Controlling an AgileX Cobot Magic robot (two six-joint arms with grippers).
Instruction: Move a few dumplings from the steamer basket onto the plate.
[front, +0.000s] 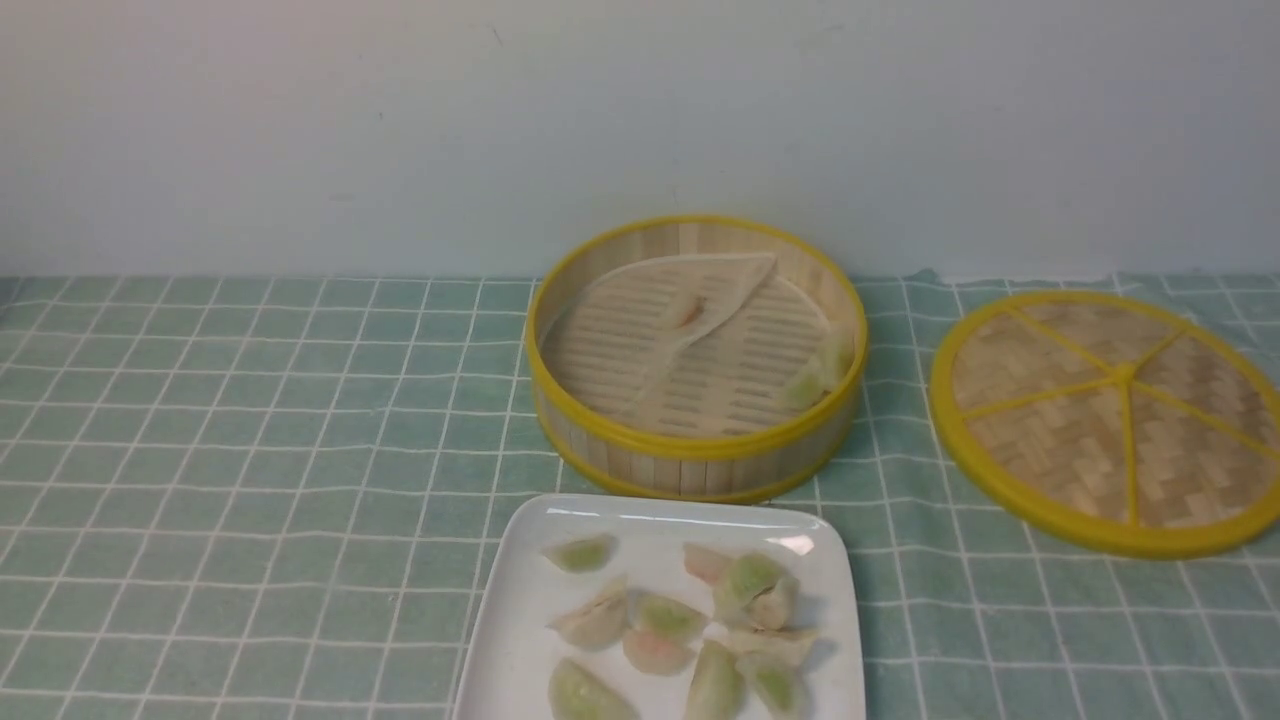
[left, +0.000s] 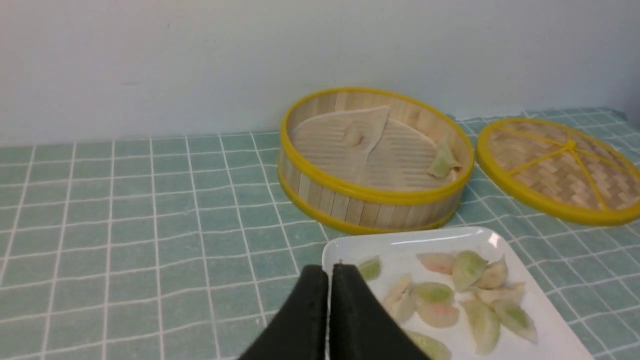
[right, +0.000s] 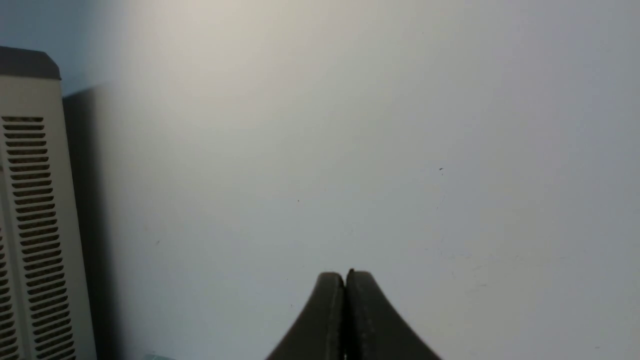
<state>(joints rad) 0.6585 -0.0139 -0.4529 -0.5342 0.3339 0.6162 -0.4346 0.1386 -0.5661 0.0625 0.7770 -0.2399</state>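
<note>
The bamboo steamer basket (front: 690, 455) with yellow rims stands mid-table. A pale green dumpling (front: 815, 378) leans against its right inner wall, and a pinkish one (front: 690, 310) lies under the folded whitish liner. In front of it, the white square plate (front: 515, 610) carries several dumplings (front: 665, 620). Neither arm shows in the front view. In the left wrist view my left gripper (left: 329, 267) is shut and empty, hovering near the plate (left: 545, 320) by its left corner, with the steamer basket (left: 375, 210) behind. My right gripper (right: 344, 274) is shut and empty, facing a bare wall.
The flat woven steamer lid (front: 1110, 420) with yellow spokes lies to the right of the basket, one edge raised. A green checked cloth (front: 250, 450) covers the table. A pale wall stands close behind. A beige vented casing (right: 30, 225) shows in the right wrist view.
</note>
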